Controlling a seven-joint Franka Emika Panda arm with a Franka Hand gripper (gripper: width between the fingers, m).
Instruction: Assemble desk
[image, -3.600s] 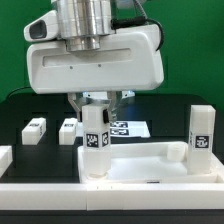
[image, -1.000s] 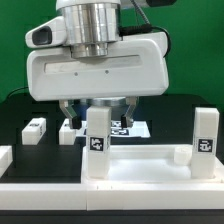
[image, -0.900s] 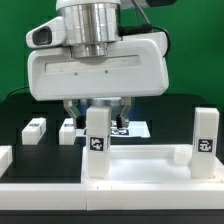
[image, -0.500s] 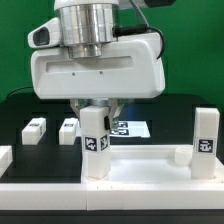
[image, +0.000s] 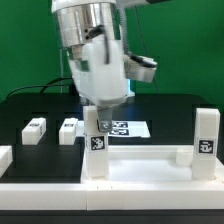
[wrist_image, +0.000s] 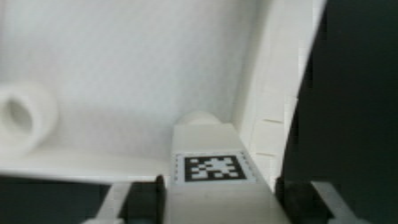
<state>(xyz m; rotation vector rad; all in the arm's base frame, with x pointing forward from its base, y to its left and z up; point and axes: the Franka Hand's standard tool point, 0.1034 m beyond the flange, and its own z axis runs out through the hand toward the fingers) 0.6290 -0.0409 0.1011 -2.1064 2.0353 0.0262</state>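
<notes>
— Exterior view: any writing to read?
— None, only black-and-white square tags. The gripper (image: 99, 118) straddles an upright leg (image: 97, 152) at the tabletop's (image: 150, 168) seven-o'clock corner. A second leg (image: 204, 140) stands at three o'clock. Two loose legs (image: 35, 128) lie at nine, and the marker board (image: 128, 128) is behind.
— Wrist view?
— Fingers (wrist_image: 134, 205) flank the tagged leg (wrist_image: 217, 165). Whether they clamp it, I cannot tell.

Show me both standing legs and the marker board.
Standing leg, exterior view's left (image: 96, 162): exterior view, lower front face.
Standing leg, exterior view's right (image: 203, 122): exterior view, upper front.
Marker board (image: 132, 128): exterior view, printed tags.
</notes>
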